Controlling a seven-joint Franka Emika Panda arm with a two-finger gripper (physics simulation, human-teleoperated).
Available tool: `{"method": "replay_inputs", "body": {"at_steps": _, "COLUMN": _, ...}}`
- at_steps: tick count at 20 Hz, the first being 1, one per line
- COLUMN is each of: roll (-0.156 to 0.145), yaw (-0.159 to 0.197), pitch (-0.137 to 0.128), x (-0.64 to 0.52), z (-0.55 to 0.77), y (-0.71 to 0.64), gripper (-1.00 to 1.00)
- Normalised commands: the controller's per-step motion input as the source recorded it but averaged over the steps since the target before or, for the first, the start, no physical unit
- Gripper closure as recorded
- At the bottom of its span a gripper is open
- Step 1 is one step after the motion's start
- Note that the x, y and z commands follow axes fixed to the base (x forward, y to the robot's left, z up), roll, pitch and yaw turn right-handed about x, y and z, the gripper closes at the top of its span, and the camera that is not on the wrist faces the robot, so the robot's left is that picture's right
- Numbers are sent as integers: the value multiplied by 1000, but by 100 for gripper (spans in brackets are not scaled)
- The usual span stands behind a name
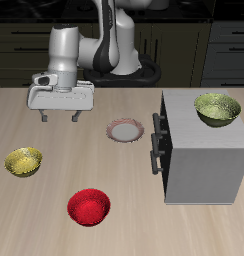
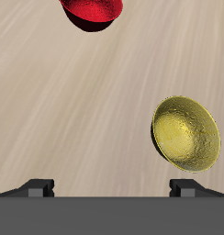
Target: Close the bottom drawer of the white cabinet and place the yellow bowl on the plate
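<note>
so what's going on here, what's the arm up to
A simulated robot arm hangs over the table with its claw open and holding nothing. The yellow bowl sits on the table near the left edge, apart from the claw, with a red bowl nearby. The plate is bare, beside the white cabinet. A larger olive bowl rests on top of the cabinet. No drawer juts out visibly, so the bowl move looks like what's left.
</note>
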Motion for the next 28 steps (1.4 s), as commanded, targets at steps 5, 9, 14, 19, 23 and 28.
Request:
{"method": "replay_inputs", "body": {"at_steps": 5, "roll": -24, "yaw": 1, "pitch": -13, "x": -100, "z": 12, "y": -328, "gripper": -100}}
{"method": "replay_inputs", "body": {"at_steps": 9, "roll": 12, "yaw": 3, "pitch": -17, "x": -28, "z": 99, "y": -152, "gripper": -100}}
{"method": "replay_inputs", "body": {"at_steps": 14, "roll": -12, "yaw": -14, "pitch": -24, "x": 31, "z": 185, "y": -227, "gripper": -100}}
{"method": "replay_inputs", "body": {"at_steps": 19, "roll": -22, "yaw": -16, "pitch": -16, "x": -19, "z": 181, "y": -259, "gripper": -100}}
{"method": "replay_inputs", "body": {"at_steps": 23, "roll": -32, "yaw": -32, "pitch": -35, "x": -37, "z": 173, "y": -304, "gripper": -100}}
{"method": "replay_inputs", "body": {"at_steps": 28, "roll": -33, "yaw": -26, "pitch": -37, "x": 57, "z": 213, "y": -117, "gripper": -100}}
